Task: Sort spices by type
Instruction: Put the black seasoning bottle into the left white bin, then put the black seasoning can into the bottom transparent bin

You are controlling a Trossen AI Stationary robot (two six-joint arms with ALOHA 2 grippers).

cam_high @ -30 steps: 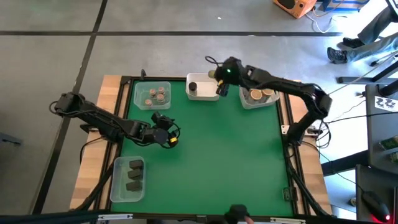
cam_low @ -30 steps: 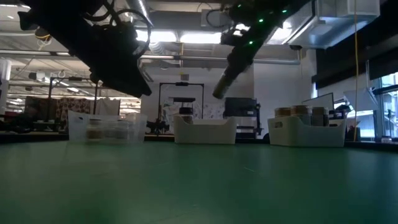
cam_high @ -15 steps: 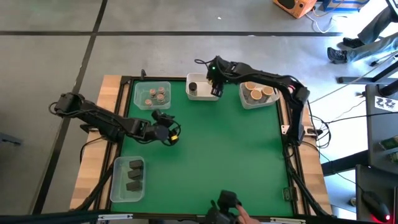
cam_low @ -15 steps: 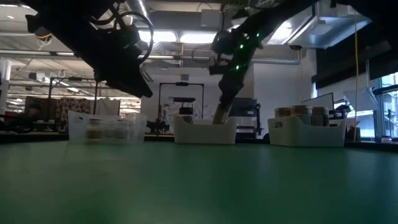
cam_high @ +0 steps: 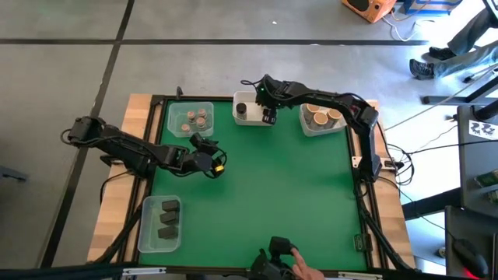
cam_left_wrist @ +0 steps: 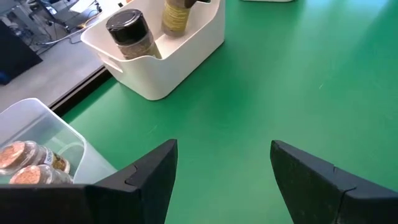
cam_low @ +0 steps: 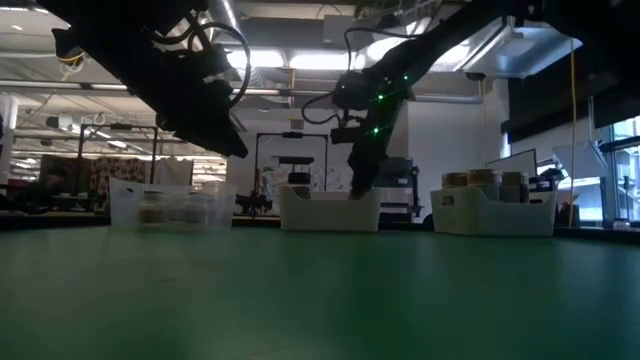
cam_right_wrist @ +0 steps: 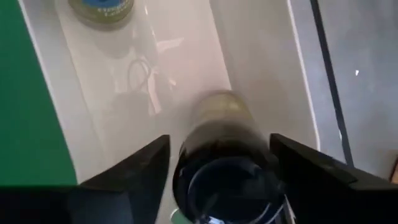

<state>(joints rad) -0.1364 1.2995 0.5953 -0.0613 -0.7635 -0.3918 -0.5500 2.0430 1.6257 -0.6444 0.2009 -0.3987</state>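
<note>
Right wrist view puts a dark-capped spice jar [cam_right_wrist: 221,168] directly between my right tool's [cam_right_wrist: 221,186] fingers, cap toward the camera, its long axis running straight down into the white tub [cam_right_wrist: 261,68] below. The fingers stand apart on either side of it; whether they still press its sides I cannot tell, so I judge this as the moment of letting go rather than a finished drop. A second jar [cam_right_wrist: 99,9] with a black lid sits further along in that same tub.

From above, my right tool [cam_high: 268,115] reaches over the white tub [cam_high: 253,99] in the middle of the counter's far edge, next to a dark-lidded jar [cam_high: 241,109]. Beside it on the right, a white tub [cam_high: 310,128] holds tan-lidded jars [cam_high: 320,118]; on the left, a clear tub [cam_high: 173,117] holds copper-lidded jars [cam_high: 194,120]. Dark blocky containers [cam_high: 166,219] lie in a tub at the near left corner.

My left tool [cam_high: 208,165] hovers over bare green counter [cam_high: 272,194], fingers apart, holding nothing. Straight up along the jar's axis looks like the clean way out.
</note>
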